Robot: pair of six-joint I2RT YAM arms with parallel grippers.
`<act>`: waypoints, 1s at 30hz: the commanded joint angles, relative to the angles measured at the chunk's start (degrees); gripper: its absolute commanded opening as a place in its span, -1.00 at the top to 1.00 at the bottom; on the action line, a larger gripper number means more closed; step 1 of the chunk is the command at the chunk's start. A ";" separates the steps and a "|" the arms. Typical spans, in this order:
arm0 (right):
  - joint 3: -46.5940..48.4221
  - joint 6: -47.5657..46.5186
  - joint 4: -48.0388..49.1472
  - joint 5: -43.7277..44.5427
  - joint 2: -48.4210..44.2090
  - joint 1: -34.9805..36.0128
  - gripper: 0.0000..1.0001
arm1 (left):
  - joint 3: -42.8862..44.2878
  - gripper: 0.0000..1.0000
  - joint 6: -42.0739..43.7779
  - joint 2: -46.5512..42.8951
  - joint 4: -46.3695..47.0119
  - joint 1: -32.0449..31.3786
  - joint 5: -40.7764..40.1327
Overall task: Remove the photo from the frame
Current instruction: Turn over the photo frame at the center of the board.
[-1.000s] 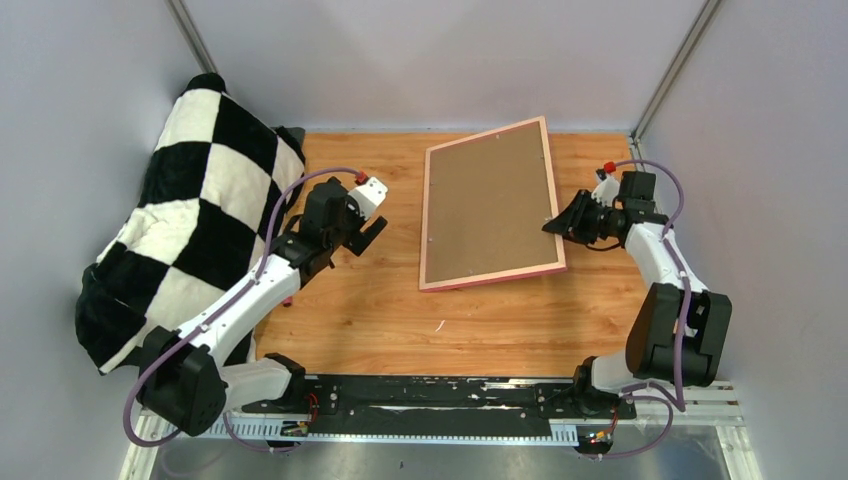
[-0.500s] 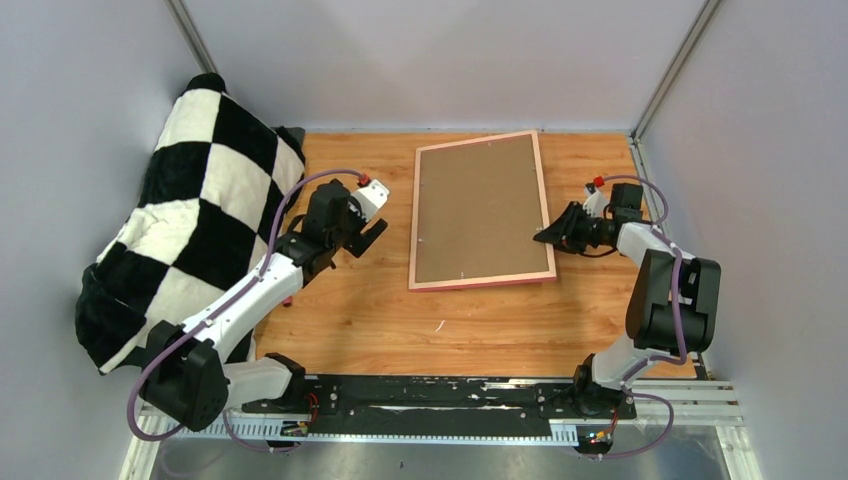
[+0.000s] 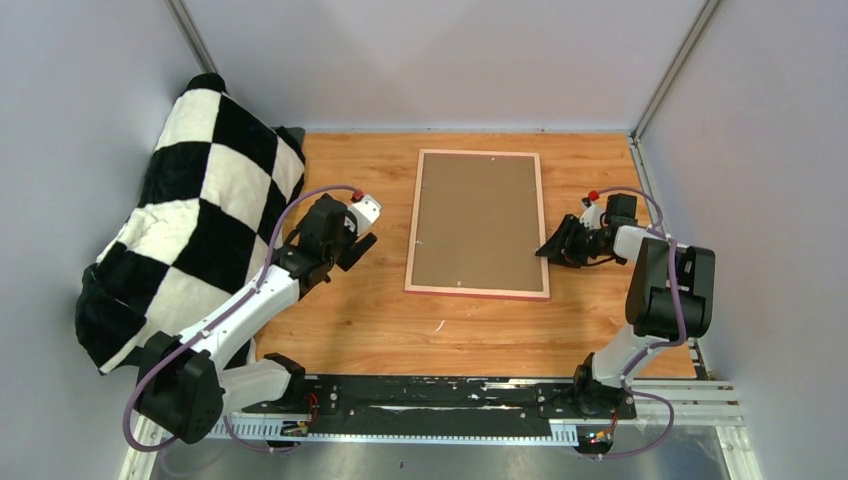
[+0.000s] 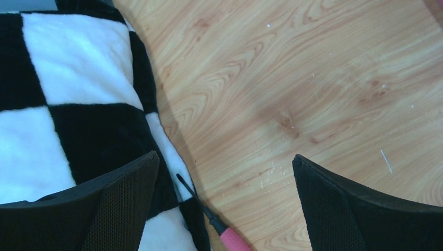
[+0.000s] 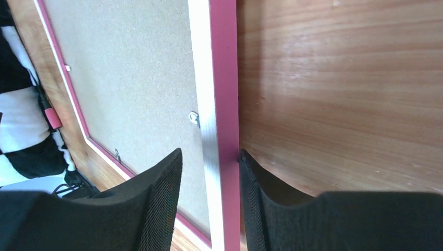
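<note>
A checked blanket (image 3: pixel 190 200) was heaped along the left side of the table (image 3: pixel 370 320), with a pink-handled screwdriver (image 4: pixel 225 238) at its hem. The frame (image 3: pixel 478 292) lay flat and face down mid-table, brown backing (image 3: pixel 478 220) up; the photo could not be seen. The left arm reached over bare wood between blanket and frame, the left claw (image 4: pixel 224 157) spread wide and empty. The right arm was folded low, the right claw (image 5: pixel 209 152) partly apart, loosely straddling the frame's right rim, one finger over the backing, the other against the pink edge
</note>
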 commanded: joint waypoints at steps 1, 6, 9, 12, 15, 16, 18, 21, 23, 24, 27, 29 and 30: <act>-0.77 -1.91 0.38 -1.11 1.47 -1.55 0.06 | -1.09 -1.00 0.57 -1.73 -0.92 0.40 -0.69; -0.31 -1.90 0.01 -0.24 1.11 -2.77 0.00 | -1.00 -1.00 0.81 -1.77 -1.38 0.37 -3.13; 1.08 -2.44 -2.38 4.78 -1.55 -3.10 -0.07 | 0.16 -1.00 1.37 -0.87 -2.84 0.39 -7.75; 2.03 -3.17 -3.47 9.43 -6.67 -3.11 -0.21 | 1.03 -1.00 3.60 0.40 -4.69 0.38 -12.14; 2.26 -3.87 -3.45 10.12 -13.00 -3.04 -0.30 | 1.56 -1.00 5.91 1.44 -8.09 0.28 -13.32; 2.35 -4.11 -3.43 9.49 -14.62 -3.02 -0.32 | 1.99 -1.00 6.54 1.70 -9.73 0.35 -12.84; 2.56 -4.45 -3.39 7.66 -17.42 -2.86 -0.35 | 2.78 -1.00 8.01 2.33 -13.26 0.32 -11.69; 2.49 -5.11 -2.75 5.29 -20.95 -2.76 -0.39 | 4.73 -1.00 6.63 3.62 -16.90 0.38 -12.36; 2.51 -5.47 -2.47 4.02 -22.92 -2.63 -0.39 | 5.51 -1.00 3.92 4.12 -17.83 0.40 -12.91; 2.62 -5.51 -2.43 3.70 -23.74 -2.38 -0.40 | 5.59 -1.00 2.76 4.20 -18.00 0.53 -12.66; 2.75 -5.91 -2.48 3.30 -26.12 -0.76 -0.44 | 5.73 -1.00 0.11 4.75 -18.01 3.18 -10.51; 2.75 -6.51 -2.58 3.21 -27.90 0.50 -0.51 | 6.65 -1.00 -0.30 6.04 -18.97 6.22 -6.79; 2.79 -6.75 -2.55 3.50 -28.87 1.13 -0.57 | 7.23 -1.00 -0.43 6.62 -19.84 8.06 -4.40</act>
